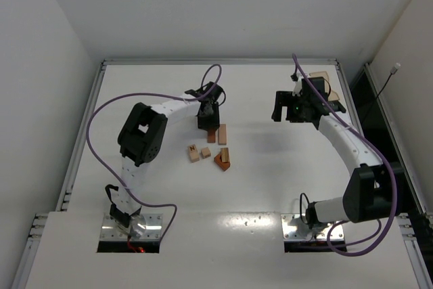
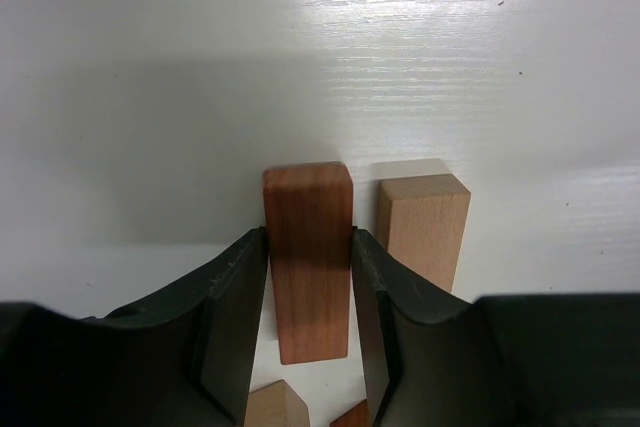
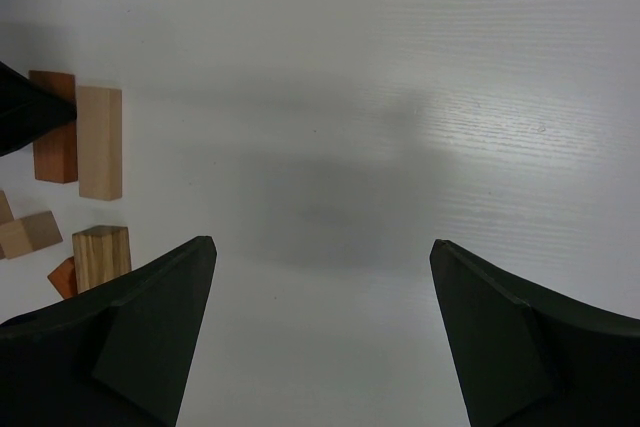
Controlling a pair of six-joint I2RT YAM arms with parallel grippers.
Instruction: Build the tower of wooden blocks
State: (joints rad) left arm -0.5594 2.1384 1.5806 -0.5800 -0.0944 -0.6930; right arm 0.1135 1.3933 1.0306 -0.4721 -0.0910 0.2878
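The biggest risk lies with the left arm (image 1: 145,133). If it lifts or swings carelessly, it could sweep through the loose blocks lying near it and scatter them across the table (image 1: 270,187).

The left gripper (image 2: 308,242) is clamped on the two long sides of the reddish bar (image 2: 308,197), which lies flat at the middle of the table. The hold looks to sit low on the bar, so the bar could pivot or slip out on the way up. The tan bar (image 2: 423,222) lies just to its right, where the right-hand finger could nudge it.

The right gripper (image 3: 322,244) hangs with its jaws wide apart and empty, over bare table well to the right of the blocks. It poses little danger from there.

By count there is one table, two arms and two grippers. I make six blocks:
- two bars
- one grained tan block (image 3: 101,257)
- two small tan pieces (image 1: 194,153) and (image 1: 204,151), which are hard to tell apart
- one small reddish-orange piece (image 3: 62,277)

None is stacked as a tower yet.
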